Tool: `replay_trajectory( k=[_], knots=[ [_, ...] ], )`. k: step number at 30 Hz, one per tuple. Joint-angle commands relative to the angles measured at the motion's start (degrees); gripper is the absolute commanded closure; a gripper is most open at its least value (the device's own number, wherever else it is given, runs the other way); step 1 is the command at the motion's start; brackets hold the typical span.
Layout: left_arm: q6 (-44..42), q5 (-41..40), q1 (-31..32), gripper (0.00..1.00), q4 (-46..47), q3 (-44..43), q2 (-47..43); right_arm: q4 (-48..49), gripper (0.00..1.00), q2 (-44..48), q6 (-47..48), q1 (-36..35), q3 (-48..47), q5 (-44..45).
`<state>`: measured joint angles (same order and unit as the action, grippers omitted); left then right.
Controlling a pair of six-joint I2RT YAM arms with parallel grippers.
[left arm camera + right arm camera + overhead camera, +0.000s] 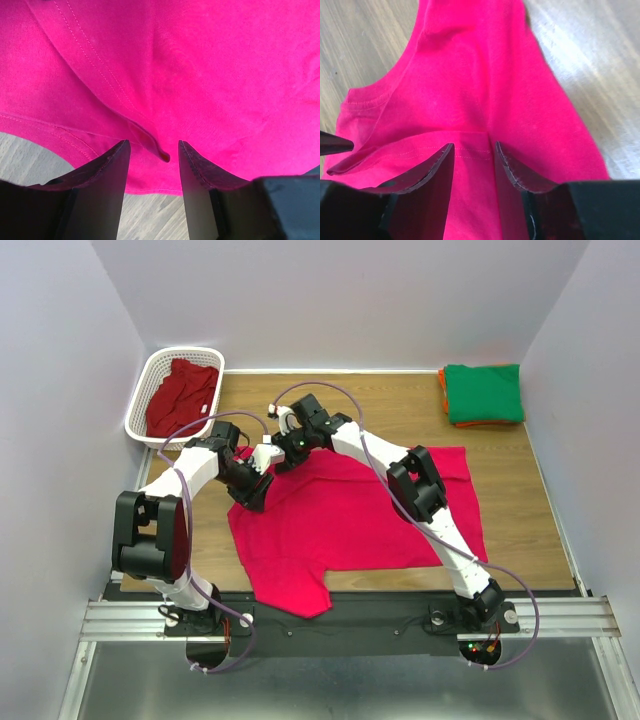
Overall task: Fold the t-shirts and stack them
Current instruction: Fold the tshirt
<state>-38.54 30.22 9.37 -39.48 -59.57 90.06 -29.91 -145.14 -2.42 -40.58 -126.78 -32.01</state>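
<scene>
A bright pink-red t-shirt (350, 520) lies spread on the wooden table, one sleeve hanging toward the near edge. My left gripper (252, 488) is low over the shirt's upper left part. In its wrist view the left gripper (154, 145) stands open, a folded hem of the shirt (150, 137) lying between the fingertips. My right gripper (283, 453) is just beyond it at the shirt's far left corner. The right gripper (474, 146) is open too, with flat stitched cloth (470, 100) between its fingers. A green t-shirt (483, 392) lies folded on an orange one (447, 400) at the far right. A darker crimson t-shirt (182, 395) fills the basket.
The white lattice basket (140, 400) stands at the far left corner of the table (390, 420). Grey walls close in the left, right and back. A metal rail (350, 615) with both arm bases runs along the near edge.
</scene>
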Motion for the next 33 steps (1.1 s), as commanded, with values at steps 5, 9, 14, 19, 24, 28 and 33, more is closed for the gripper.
replay_trajectory(
  k=[5, 9, 14, 19, 24, 28, 33],
  knots=[
    [-0.74, 1.42, 0.13, 0.46, -0.15, 0.95, 0.29, 2.75, 0.56, 1.44, 0.57, -0.56, -2.77, 2.65],
    [-0.57, 1.42, 0.13, 0.46, 0.02, 0.86, 0.64, 2.93, 0.56, 0.56, 0.57, -0.56, -2.51, 2.39],
    [-0.39, 1.42, 0.13, 0.46, 0.37, 0.95, 0.82, 2.93, 0.57, -0.14, 1.27, -0.91, -0.66, 1.34],
    [-0.39, 1.16, 0.13, 0.46, 0.64, 1.30, 1.08, 2.93, 0.62, 0.56, 1.27, -1.17, 0.92, -0.51],
    [-0.13, 1.34, 0.13, 0.46, 0.72, 0.86, 1.34, 2.84, 0.63, 0.21, 1.54, -1.26, 0.57, 0.37],
    [-0.21, 1.51, 0.13, 0.47, 0.64, 0.68, 1.26, 2.84, 0.69, 0.47, 1.62, -1.35, 1.01, 0.11],
    [-0.30, 1.69, 0.13, 0.69, 0.20, 0.25, 0.64, 2.84, 0.88, 2.40, 1.45, -1.35, 0.92, -0.25]
  ],
)
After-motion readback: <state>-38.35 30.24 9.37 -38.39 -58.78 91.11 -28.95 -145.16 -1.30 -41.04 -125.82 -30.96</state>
